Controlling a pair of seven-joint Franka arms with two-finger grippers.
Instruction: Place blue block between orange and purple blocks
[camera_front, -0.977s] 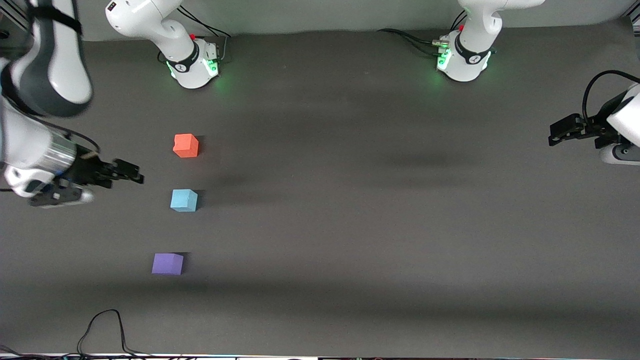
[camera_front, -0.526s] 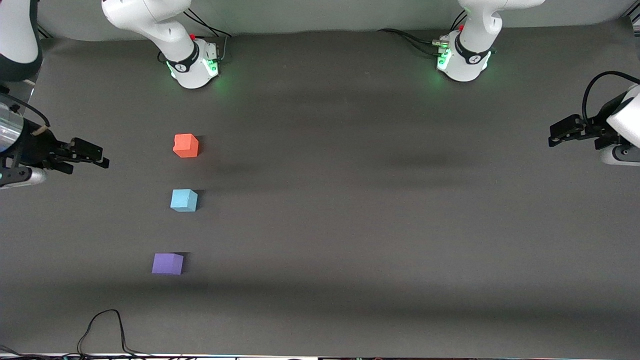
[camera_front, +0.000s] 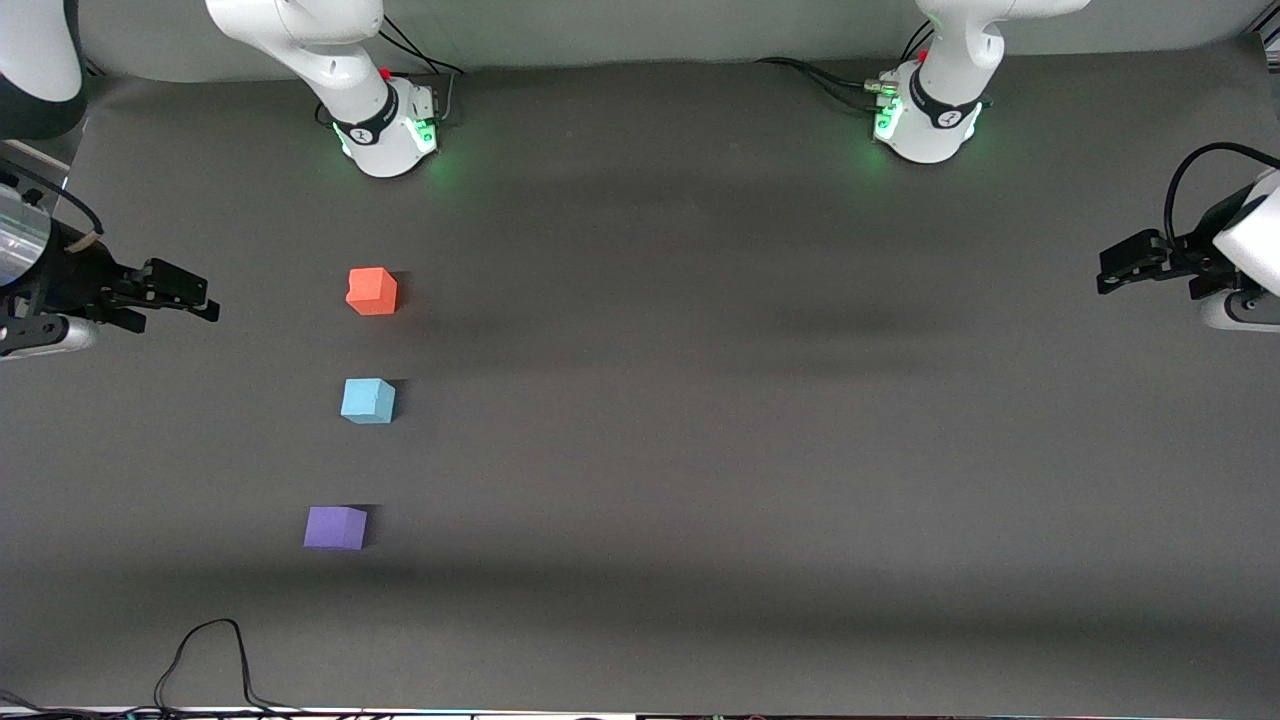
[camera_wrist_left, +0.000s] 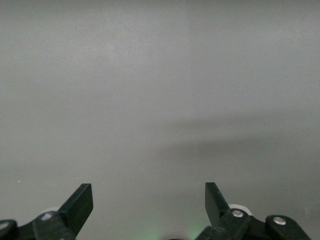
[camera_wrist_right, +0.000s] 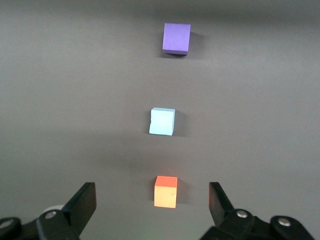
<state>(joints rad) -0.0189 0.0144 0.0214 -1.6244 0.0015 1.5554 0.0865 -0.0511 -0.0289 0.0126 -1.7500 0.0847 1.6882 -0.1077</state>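
Observation:
Three small cubes lie in a row on the dark table toward the right arm's end. The orange block (camera_front: 372, 291) is farthest from the front camera, the blue block (camera_front: 368, 401) lies between, and the purple block (camera_front: 335, 527) is nearest. All three also show in the right wrist view: orange (camera_wrist_right: 166, 191), blue (camera_wrist_right: 162, 121), purple (camera_wrist_right: 176, 38). My right gripper (camera_front: 188, 296) is open and empty, up beside the row at the table's end, apart from the blocks. My left gripper (camera_front: 1118, 266) is open and empty, waiting at the left arm's end; its wrist view (camera_wrist_left: 148, 200) shows only bare table.
The two arm bases (camera_front: 385, 130) (camera_front: 925, 120) stand along the table's edge farthest from the front camera. A black cable (camera_front: 215, 650) loops on the table near the edge closest to that camera, nearer than the purple block.
My right gripper has drawn back from beside the blue block toward the right arm's end of the table, then nearly stopped. The blocks and the left arm have not moved.

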